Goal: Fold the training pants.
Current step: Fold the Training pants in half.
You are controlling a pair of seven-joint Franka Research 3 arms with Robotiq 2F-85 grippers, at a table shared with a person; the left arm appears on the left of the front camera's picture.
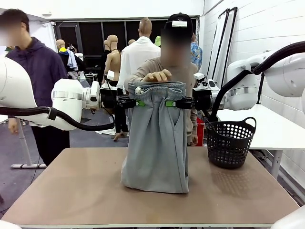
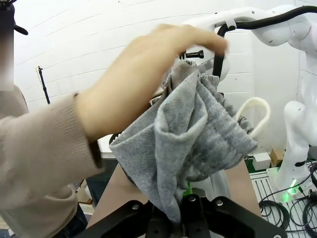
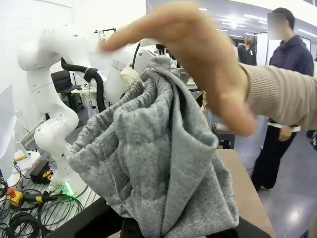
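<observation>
The light grey training pants (image 1: pixel 156 138) hang upright over the table, waistband on top, legs bunched on the tabletop. My left gripper (image 1: pixel 138 102) is shut on the waistband's left side. On the waistband's right side, my right gripper (image 1: pixel 169 103) is also shut. A person's hand (image 1: pixel 157 76) rests on the top of the waistband between them. In the left wrist view the grey cloth (image 2: pixel 184 144) rises from my fingers with the hand (image 2: pixel 143 74) above it. The right wrist view shows the cloth (image 3: pixel 148 163) bunched in my grip under the same hand (image 3: pixel 198 54).
A black mesh basket (image 1: pixel 230 141) stands at the table's right side, close to the right arm. The brown table (image 1: pixel 66 191) has bare surface left and front of the pants. The person stands right behind the pants; another person stands far left.
</observation>
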